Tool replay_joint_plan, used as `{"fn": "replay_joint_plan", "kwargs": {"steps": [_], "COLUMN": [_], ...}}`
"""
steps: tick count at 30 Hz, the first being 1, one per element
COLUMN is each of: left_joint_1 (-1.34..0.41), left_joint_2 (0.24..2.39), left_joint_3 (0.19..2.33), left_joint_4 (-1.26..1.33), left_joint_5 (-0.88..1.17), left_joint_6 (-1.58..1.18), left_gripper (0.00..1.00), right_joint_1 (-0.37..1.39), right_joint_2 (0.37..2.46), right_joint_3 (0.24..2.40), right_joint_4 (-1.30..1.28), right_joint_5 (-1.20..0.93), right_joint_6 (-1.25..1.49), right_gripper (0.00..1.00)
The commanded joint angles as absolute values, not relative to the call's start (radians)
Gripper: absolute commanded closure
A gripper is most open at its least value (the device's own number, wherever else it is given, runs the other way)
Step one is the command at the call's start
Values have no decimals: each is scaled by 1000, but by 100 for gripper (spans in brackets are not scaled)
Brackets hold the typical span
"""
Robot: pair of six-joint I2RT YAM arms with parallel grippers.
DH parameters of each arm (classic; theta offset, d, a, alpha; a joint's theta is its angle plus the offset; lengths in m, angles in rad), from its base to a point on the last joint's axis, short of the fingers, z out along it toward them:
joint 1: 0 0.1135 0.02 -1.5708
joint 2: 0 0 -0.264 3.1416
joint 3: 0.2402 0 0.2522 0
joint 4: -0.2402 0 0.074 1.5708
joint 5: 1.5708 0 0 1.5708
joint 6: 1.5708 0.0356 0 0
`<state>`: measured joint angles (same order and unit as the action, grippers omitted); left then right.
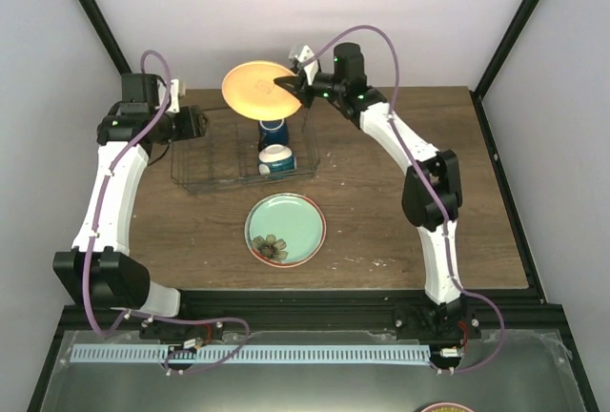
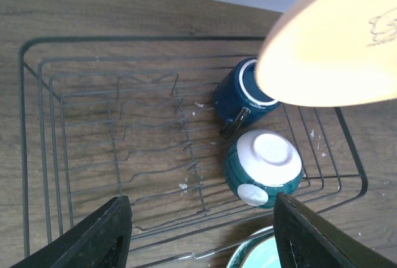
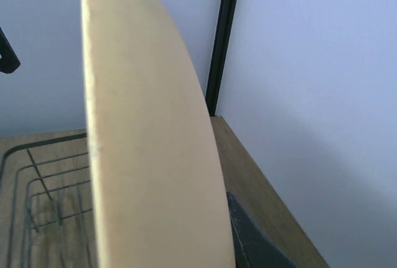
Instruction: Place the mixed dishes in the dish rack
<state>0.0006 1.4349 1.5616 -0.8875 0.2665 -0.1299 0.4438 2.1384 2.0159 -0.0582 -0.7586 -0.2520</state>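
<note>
My right gripper (image 1: 292, 83) is shut on the rim of the orange-yellow plate (image 1: 257, 90), which hangs tilted above the back right of the dish rack (image 1: 214, 156). In the right wrist view the plate (image 3: 149, 156) fills the frame edge-on, with one dark finger (image 3: 251, 243) against it. The dark blue mug (image 2: 239, 97) stands in the rack's right end. The white-and-teal bowl (image 2: 263, 167) sits upside down beside it. The mint-green plate (image 1: 285, 229) lies flat on the table in front of the rack. My left gripper (image 2: 201, 234) is open and empty, over the rack's left end.
The wooden table (image 1: 400, 240) ends at black frame posts and white walls at the back. The rack's left half (image 2: 111, 131) holds only wire dividers. My right arm (image 1: 424, 193) reaches along the table's right side.
</note>
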Motion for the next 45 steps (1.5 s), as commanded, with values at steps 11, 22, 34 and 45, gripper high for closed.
{"fn": "replay_joint_plan", "kwargs": {"steps": [11, 22, 34, 45], "left_joint_1": [30, 50, 52, 53], "left_joint_2": [1443, 1462, 1466, 1465], "left_joint_3": [1534, 1533, 1513, 1507], "left_joint_4": [-885, -890, -882, -877], "left_joint_5": [278, 293, 315, 337], "left_joint_6": [-119, -110, -115, -121], "left_gripper": [37, 37, 37, 37], "right_joint_1": [578, 645, 677, 684], "right_joint_2": [2359, 2424, 2465, 2453], "right_joint_3": [2086, 2061, 1983, 1904], "right_joint_4": [418, 460, 480, 477], "right_joint_5": [-749, -720, -667, -644], "right_joint_6": [-437, -483, -519, -529], "right_gripper": [99, 99, 99, 80]}}
